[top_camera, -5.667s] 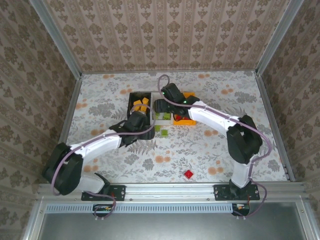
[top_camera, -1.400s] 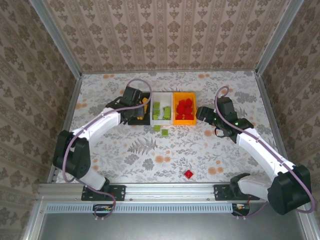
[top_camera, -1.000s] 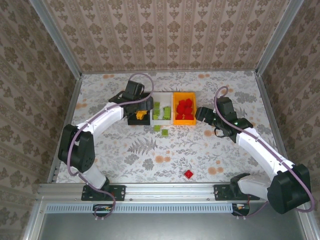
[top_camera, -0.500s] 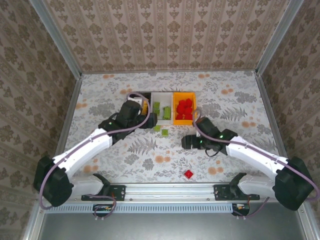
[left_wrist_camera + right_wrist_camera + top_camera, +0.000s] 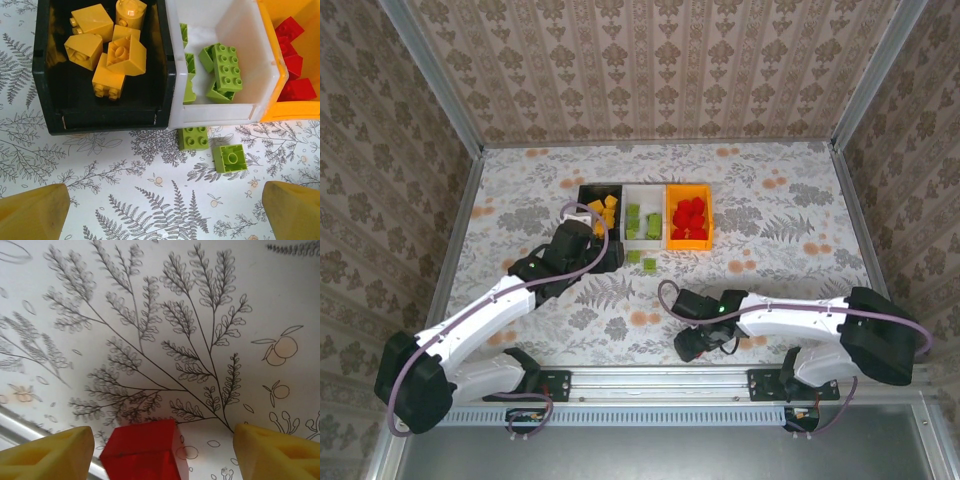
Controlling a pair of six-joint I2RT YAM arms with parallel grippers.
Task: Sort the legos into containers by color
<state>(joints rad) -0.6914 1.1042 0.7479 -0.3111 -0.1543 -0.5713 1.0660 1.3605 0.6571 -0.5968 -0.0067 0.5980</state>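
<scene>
One counter: floral-patterned, and it carries everything listed below.
Two arms: the left arm reaches toward the bins, while the right arm lies low along the near edge.
Three bins: the black bin, white bin and orange bin stand side by side in a row at the far middle of the counter.
Left fingers: spread wide and empty, they hover above the counter just in front of the black and white bins.
Right fingers: apart, one on each side of the lone red brick and not clamped on it.
Yellow bricks: heaped inside the black bin.
Green bricks: several lie inside the white bin.
Red bricks: piled inside the orange bin.
Loose green bricks: two sit on the counter, one against the white bin's near wall and the other just beside it.
Lone red brick: on the counter near the near edge, well apart from the bins and closer to one finger than the other.
</scene>
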